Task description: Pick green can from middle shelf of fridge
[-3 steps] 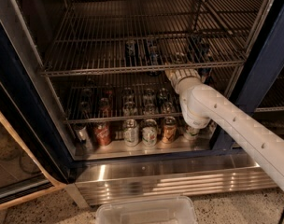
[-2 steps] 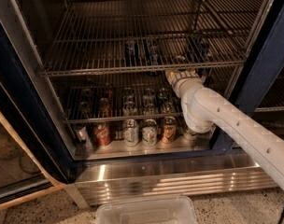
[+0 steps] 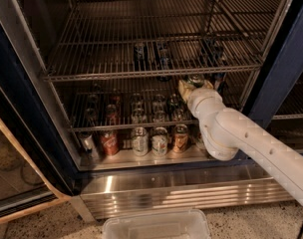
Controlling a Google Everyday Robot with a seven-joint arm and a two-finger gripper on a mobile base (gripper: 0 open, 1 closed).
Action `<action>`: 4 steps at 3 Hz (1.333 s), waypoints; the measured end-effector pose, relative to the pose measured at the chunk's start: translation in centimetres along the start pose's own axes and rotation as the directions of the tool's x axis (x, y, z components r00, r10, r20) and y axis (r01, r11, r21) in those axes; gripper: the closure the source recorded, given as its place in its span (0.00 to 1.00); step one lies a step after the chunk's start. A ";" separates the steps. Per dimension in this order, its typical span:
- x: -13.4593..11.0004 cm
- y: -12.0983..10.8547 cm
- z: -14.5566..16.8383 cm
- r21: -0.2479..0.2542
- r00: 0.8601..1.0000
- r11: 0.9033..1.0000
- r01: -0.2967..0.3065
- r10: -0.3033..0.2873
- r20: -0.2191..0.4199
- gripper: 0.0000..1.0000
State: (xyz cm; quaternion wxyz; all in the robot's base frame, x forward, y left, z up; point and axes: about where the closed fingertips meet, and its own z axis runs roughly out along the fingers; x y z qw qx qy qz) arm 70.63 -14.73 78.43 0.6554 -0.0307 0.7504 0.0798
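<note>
The fridge (image 3: 286, 63) stands open with its dark blue frame and chrome wire racks. My gripper (image 3: 192, 85) reaches in at the right, just under the front rail of the upper rack. It is above the middle shelf (image 3: 121, 127). A small dark green can (image 3: 196, 79) with a silvery top sits in the gripper's tip, lifted above the cans on that rack. The white wrist hides most of it.
Two blue-labelled cans (image 3: 139, 51) and a darker can (image 3: 214, 50) stand beneath the upper rack. Several cans (image 3: 136, 114) stand on the middle shelf. On the floor panel stand a red can (image 3: 109, 142) and others. A clear plastic bin (image 3: 156, 225) lies on the floor in front.
The arm has drawn slightly back and right. The gripper stays under the upper rack's front rail.
</note>
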 end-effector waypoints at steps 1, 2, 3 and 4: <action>-0.2 0.3 -2.9 -0.005 1.000 1.000 -0.017 0.017 -0.003 1.00; -1.1 0.8 -5.8 -0.018 0.999 0.999 -0.027 0.027 0.024 1.00; -2.3 0.7 -8.4 -0.043 0.996 0.997 -0.060 0.062 0.061 1.00; -2.3 0.7 -8.4 -0.043 0.996 0.997 -0.060 0.062 0.061 1.00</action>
